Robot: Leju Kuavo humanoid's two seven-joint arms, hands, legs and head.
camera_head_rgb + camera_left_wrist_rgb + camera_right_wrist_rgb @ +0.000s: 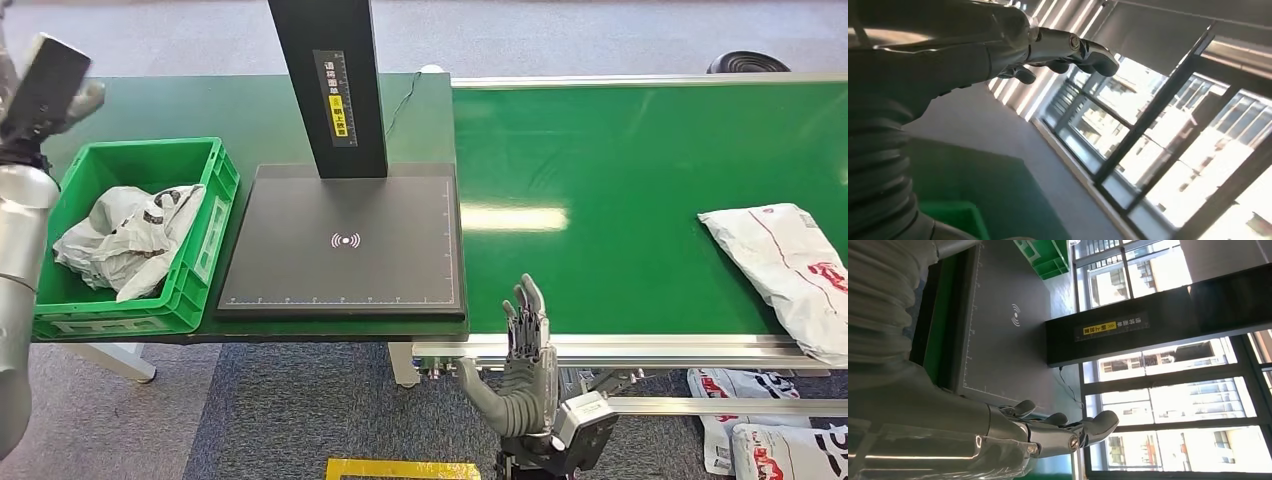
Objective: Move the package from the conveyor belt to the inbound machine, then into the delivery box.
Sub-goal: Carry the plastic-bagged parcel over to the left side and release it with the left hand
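Observation:
A white package (785, 265) with red print lies on the green conveyor belt (600, 180) at its far right. The black inbound machine's pad (345, 245) with its upright post (335, 80) stands left of the belt. It also appears in the right wrist view, pad (1008, 325) and post (1128, 335). A green delivery box (205, 215) at the left holds crumpled white bags (125, 240). My right hand (525, 345) is open with fingers straight, at the belt's near rail, well left of the package. My left hand (45, 90) is raised above the box's far left corner, empty (1063, 50).
The pad and box rest on a green table (250, 110). More white packages (760, 430) lie on the floor under the belt's right end. A yellow floor marking (400, 468) sits near my feet. Grey carpet surrounds the station.

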